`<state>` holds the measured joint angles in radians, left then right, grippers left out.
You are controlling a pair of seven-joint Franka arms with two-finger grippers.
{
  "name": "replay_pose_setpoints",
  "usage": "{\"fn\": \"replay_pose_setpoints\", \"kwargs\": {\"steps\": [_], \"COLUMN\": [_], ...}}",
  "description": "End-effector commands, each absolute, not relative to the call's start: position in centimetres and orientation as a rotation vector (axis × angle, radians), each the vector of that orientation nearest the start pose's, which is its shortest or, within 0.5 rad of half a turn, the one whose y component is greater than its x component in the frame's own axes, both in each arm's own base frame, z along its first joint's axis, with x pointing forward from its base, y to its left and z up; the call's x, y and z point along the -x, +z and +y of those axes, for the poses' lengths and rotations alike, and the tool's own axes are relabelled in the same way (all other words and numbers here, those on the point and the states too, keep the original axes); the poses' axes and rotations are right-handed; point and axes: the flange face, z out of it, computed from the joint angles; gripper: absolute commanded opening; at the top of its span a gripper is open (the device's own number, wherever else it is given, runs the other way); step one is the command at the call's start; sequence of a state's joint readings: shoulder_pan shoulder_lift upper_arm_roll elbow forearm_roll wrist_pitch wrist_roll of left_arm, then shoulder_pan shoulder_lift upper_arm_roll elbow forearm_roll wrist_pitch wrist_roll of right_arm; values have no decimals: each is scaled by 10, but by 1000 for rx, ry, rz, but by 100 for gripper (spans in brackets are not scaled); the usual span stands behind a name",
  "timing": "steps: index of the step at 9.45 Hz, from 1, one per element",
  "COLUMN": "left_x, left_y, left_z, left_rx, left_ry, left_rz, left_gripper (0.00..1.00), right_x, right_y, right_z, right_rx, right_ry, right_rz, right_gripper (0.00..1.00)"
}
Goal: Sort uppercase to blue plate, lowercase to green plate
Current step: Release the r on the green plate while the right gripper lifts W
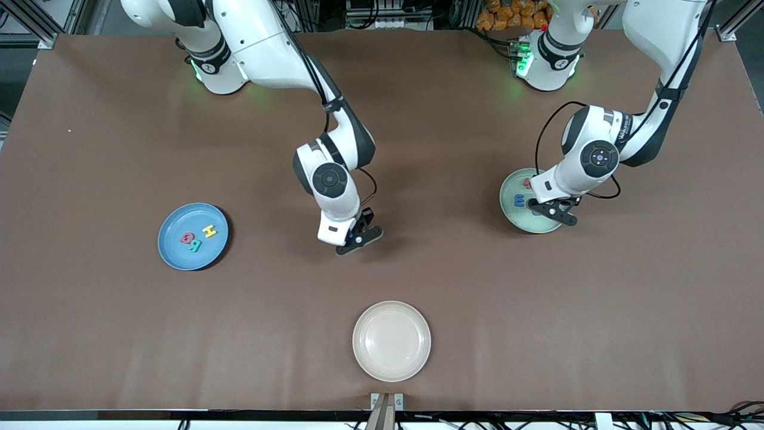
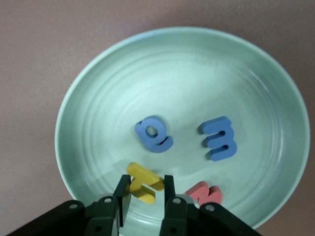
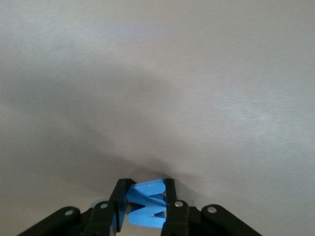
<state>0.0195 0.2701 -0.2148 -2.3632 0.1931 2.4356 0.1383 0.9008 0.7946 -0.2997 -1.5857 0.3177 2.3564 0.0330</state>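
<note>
- The blue M (image 3: 146, 204) is pinched between the closed-down fingers of the right tool (image 3: 143, 206), low at the surface (image 1: 119, 334) near its middle, at about 3 o'clock from the blue plate (image 1: 173, 254).
- Being foam, the M is judged light, soft and slightly squashy; a hold across its flat faces seems safest.
- H (image 1: 209, 231), Q (image 1: 186, 237) and R (image 1: 194, 245) lie in the blue plate.
- The left tool (image 2: 144, 196) is closed on the yellow h (image 2: 143, 183) over the green plate (image 2: 98, 78), with e (image 2: 153, 134) and other letters inside.
</note>
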Motion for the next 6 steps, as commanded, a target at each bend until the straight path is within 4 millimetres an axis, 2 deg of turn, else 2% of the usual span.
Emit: {"fn": "replay_pose_setpoints", "kwargs": {"steps": [1, 3, 4, 5, 6], "left_x": [-469, -465, -467, -470, -478], "left_y": [204, 207, 209, 215, 230], "left_z": [-84, -81, -84, -85, -87], "left_rx": [2979, 2973, 2972, 2969, 2969], "left_ry": [271, 272, 262, 243, 197], "left_rz": [733, 733, 737, 742, 729], "left_gripper": [8, 40, 89, 100, 100], "right_x": [-576, -598, -604, -604, -605], "right_y": [214, 244, 260, 273, 285], "right_z": [390, 338, 317, 291, 258], "right_rx": [3133, 3202, 3218, 3215, 3195], "right_ry": [11, 94, 127, 134, 143], "right_rz": [-510, -378, -325, -282, -291], "right_gripper": [0, 0, 0, 0, 0]}}
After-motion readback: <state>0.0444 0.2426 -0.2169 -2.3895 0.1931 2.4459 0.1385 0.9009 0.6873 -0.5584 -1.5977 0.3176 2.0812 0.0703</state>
